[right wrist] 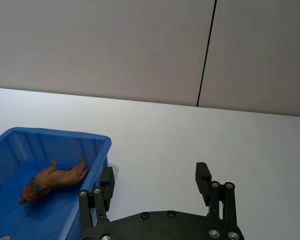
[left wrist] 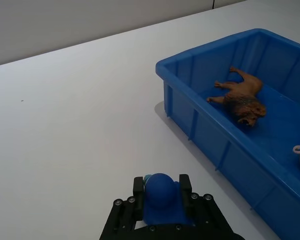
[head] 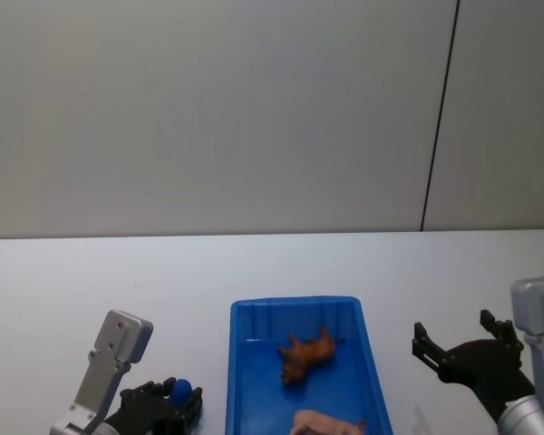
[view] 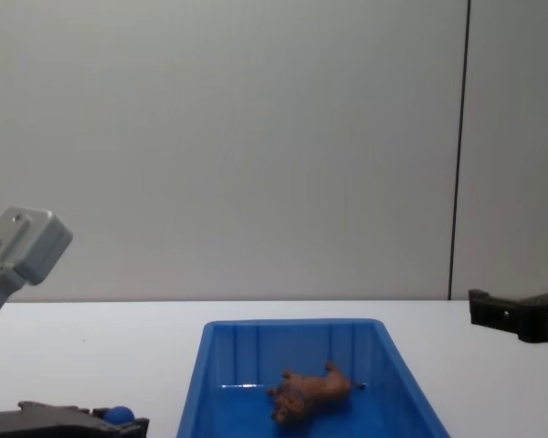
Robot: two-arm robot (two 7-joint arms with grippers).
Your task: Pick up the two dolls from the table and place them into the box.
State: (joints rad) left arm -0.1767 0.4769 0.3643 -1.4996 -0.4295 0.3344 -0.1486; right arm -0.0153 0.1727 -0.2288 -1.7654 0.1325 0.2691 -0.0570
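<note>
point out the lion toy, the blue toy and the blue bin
lion toy (left wrist: 240,97), left wrist view, on its body
blue toy (left wrist: 160,190), left wrist view, on its round top, held in the left claw
blue bin (head: 238,362), head view, on its left wall

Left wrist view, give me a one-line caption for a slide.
Left gripper holds the blue toy beside the box; the lion figurine lies inside.

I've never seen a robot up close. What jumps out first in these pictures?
The bright blue box on the white table catches the eye first, with a brown lion doll lying on its side inside and a pale pink thing at the near end. To the box's left, the left tool is closed around a small blue doll. To its right, the right tool hangs open and empty above the table.
</note>
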